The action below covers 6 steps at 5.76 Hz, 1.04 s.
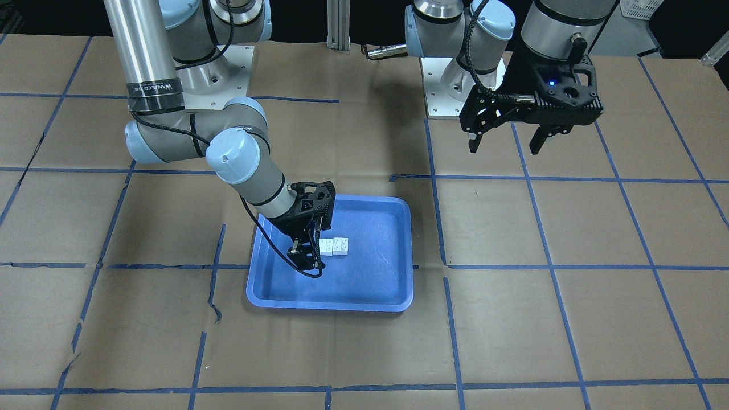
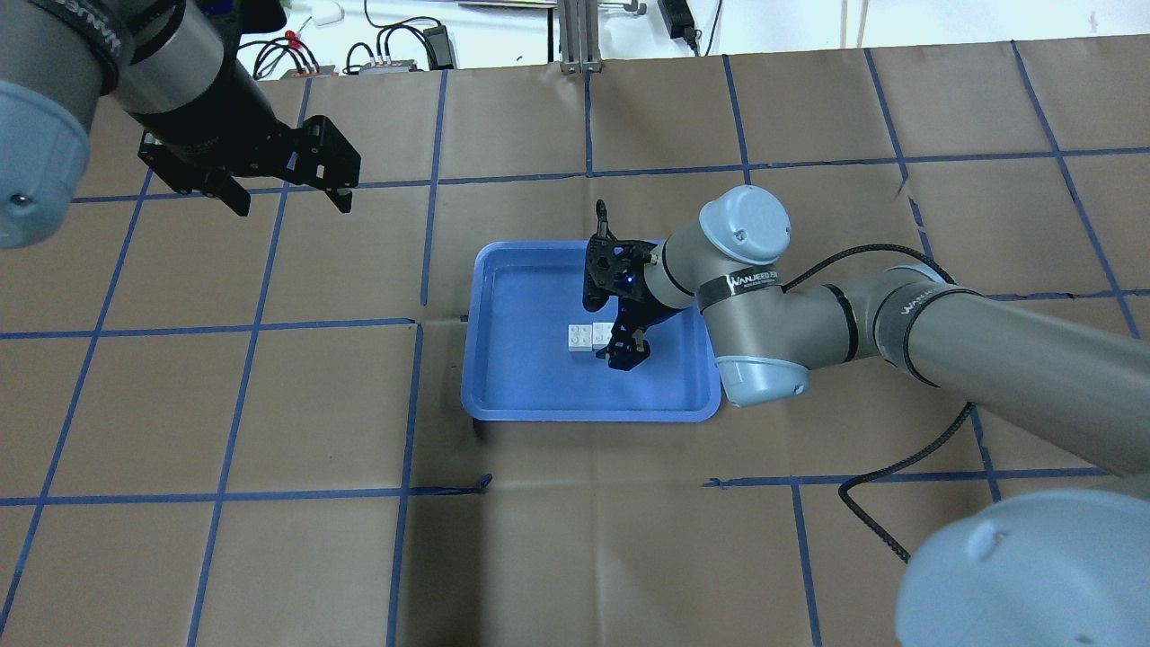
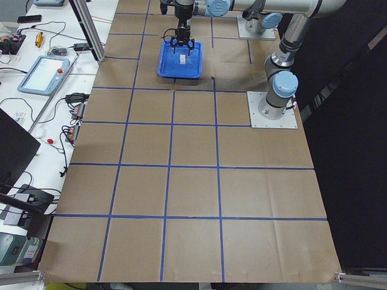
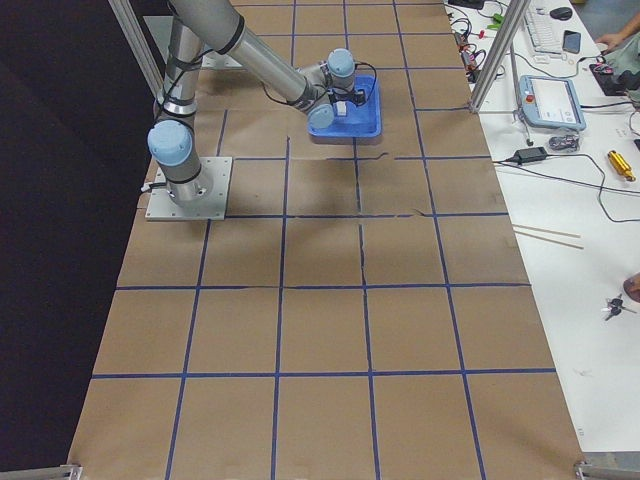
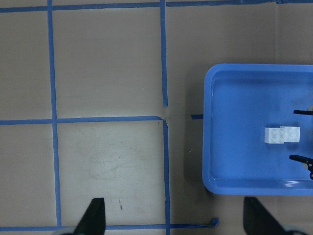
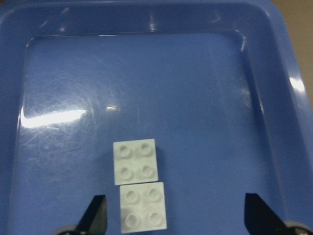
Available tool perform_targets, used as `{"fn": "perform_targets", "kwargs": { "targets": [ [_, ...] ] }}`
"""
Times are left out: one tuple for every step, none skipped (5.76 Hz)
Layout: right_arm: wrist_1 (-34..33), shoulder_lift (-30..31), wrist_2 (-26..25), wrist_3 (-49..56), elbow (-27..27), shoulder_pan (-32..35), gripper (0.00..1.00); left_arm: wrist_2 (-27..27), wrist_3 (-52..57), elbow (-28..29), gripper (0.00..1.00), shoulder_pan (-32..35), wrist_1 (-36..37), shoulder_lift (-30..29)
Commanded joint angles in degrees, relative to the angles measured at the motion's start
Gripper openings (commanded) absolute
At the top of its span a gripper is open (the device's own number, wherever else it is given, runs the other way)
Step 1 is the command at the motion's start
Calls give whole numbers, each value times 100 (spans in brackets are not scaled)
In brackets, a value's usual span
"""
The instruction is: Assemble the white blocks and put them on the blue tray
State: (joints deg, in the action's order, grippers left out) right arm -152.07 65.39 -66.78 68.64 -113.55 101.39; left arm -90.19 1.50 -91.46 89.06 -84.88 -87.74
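Right gripper [image 6: 176, 213]: spread wide, I see blocks [image 6: 142, 191] touching, between its fingers [image 6: 97, 215], on tray [image 6: 195, 98]
Left gripper [image 2: 292, 205]: jaws apart, well off tray

Two white blocks [image 2: 581, 339] sit side by side inside the blue tray [image 2: 521, 368].

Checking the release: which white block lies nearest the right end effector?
The block lowest in the right wrist view, between the fingers; the other block lies beyond it.
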Motion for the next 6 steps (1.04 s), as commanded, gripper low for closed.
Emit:
{"fn": "perform_targets", "kwargs": {
  "targets": [
    [525,87,-256,-447,410,-48,100,-16,0,14,99,-12,-28,-15],
    [1190,253,-266,-457,717,-136,100,-7,0,14,99,-20,-28,-24],
    [2111,499,-535,-457,1085,-285,100,10,0,14,99,-20,-28,-24],
    [2964,631,-642,-457,1559,-573,100,1,0,23,99,-20,-28,-32],
    [3782,737,-844,-457,2033,-907,100,10,0,23,99,-20,-28,-33],
    [4686,860,-1028,-518,2430,-1145,100,10,0,23,99,-20,-28,-41]
  ]
}}
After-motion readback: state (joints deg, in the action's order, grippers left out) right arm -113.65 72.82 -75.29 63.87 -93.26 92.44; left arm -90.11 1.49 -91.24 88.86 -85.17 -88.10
